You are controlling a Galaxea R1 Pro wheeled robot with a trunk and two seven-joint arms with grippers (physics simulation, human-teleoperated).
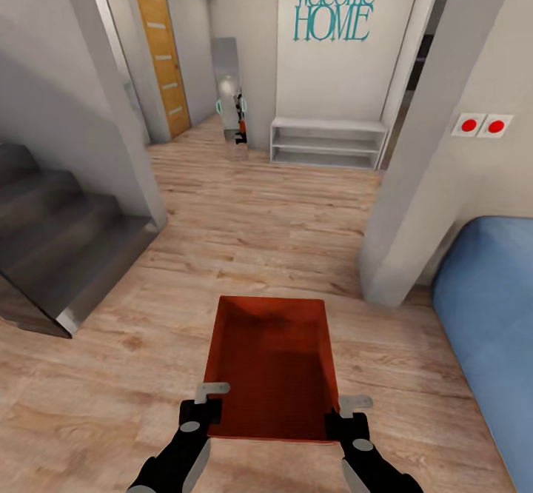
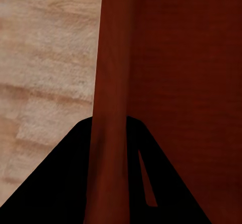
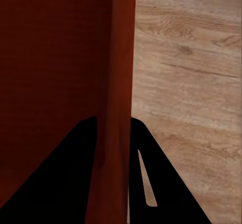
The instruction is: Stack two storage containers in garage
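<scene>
Black fingers [image 2: 60, 183] of the left gripper [image 1: 209, 402] pinch the bin's [image 1: 272, 363] left wall, one inside, one outside, closed tight on the thin rim. Same story for the right gripper [image 1: 348, 415], fingers [image 3: 65, 183] clamped across the right wall. Orange-red bin sits between both arms, carried level above the wood floor [image 1: 252, 226], open side up. Ahead: grey stairs [image 1: 59, 234] to the left, blue sofa [image 1: 492, 308] to the right, a white shelf [image 1: 328, 143] under the "Welcome HOME" lettering [image 1: 334, 7].

Bright even light, soft shadows, wrist views blurry w/ black foreground
</scene>
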